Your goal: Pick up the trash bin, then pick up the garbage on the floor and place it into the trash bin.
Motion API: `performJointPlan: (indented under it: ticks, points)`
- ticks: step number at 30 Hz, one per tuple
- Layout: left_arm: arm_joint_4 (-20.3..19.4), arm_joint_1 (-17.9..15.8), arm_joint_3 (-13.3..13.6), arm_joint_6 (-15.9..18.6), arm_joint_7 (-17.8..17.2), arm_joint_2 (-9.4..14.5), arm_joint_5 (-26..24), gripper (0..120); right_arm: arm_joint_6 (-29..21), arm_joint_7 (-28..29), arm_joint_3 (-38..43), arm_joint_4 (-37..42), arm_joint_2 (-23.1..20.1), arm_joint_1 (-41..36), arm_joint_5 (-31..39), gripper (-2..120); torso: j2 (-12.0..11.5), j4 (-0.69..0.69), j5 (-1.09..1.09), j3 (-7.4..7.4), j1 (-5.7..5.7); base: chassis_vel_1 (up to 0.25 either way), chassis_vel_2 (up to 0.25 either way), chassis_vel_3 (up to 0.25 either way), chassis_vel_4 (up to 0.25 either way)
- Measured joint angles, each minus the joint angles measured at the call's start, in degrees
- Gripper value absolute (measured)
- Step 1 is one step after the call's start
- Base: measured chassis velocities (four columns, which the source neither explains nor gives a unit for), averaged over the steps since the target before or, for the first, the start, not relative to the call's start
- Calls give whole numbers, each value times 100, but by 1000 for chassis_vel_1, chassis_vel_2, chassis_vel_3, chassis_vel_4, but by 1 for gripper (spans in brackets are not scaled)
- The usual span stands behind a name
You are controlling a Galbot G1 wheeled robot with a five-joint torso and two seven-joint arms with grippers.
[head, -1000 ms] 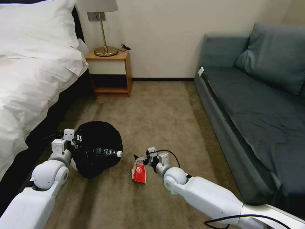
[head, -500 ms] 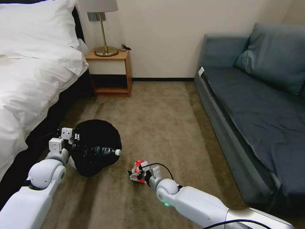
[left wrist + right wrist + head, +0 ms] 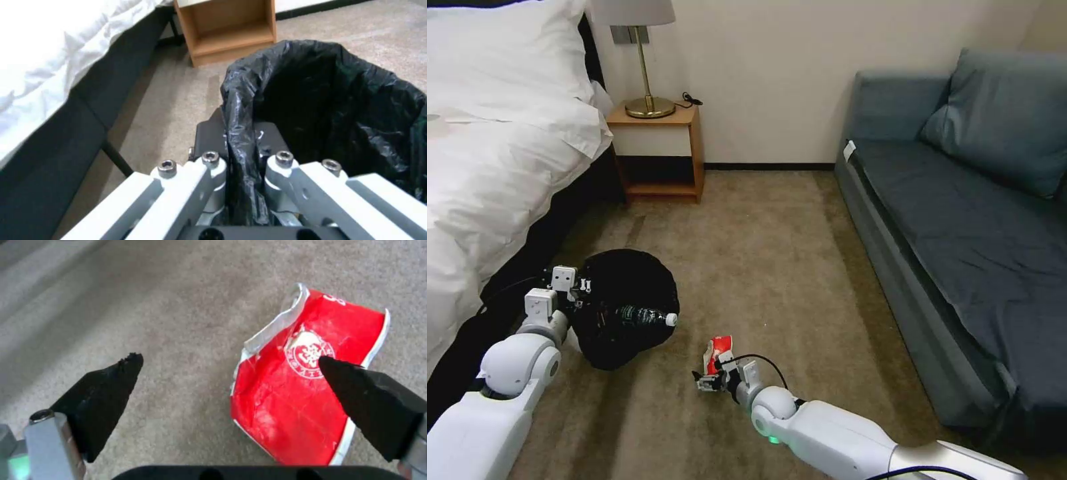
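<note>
Your right gripper (image 3: pixel 707 383) sits low over the carpet (image 3: pixel 774 253) with its jaws spread wide. In the right wrist view the two black fingertips (image 3: pixel 111 386) stand well apart, part of the red-and-white packet showing between them. The red-and-white packet (image 3: pixel 307 380) lies flat on the carpet under and just ahead of one fingertip, off to that side of the gap rather than centred in it. From the head view the packet (image 3: pixel 718 352) lies just beyond the gripper, on its far side. Whether that fingertip touches the packet or hovers just above it, you cannot tell from these angles.

Your left gripper (image 3: pixel 242 160) is pinched on the rim of the trash bin (image 3: pixel 624 307), its jaws closed over the folded black bag (image 3: pixel 329 110). The bin extends away from the left gripper toward the right arm, tilted so that its mouth shows in the head view. A clear bottle (image 3: pixel 644 315) with a white cap lies across the bin's opening, cap pointing toward the right gripper. The bed (image 3: pixel 487 167) runs close along the left gripper's outer side.
</note>
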Motion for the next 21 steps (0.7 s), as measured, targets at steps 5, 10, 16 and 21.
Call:
performJointPlan:
  ticks: [5, 10, 16, 21]
  points:
    - [-81, 53, -82, 0, 0, 123, -85, 5, -13, 14, 93, 44, -12, -1, -37, 100, 0, 0, 1, 0, 0, 0, 0, 0, 0]
    - [-37, 51, -112, -25, 10, 144, -102, 5, -88, 48, 231, 93, -9, 1, -88, 100, 0, 1, 0, 0, 0, 0, 0, 0, 0]
    - [-88, -16, -68, -16, -43, 199, -213, 5, -82, 73, 623, -53, 4, -111, -388, 100, 0, -1, 1, 0, 0, 0, 0, 0, 0]
    - [-117, 9, -78, -4, -59, 225, -231, 5, -23, 44, 791, -136, -41, -247, -573, 100, 0, -1, 1, 0, 0, 0, 0, 0, 0]
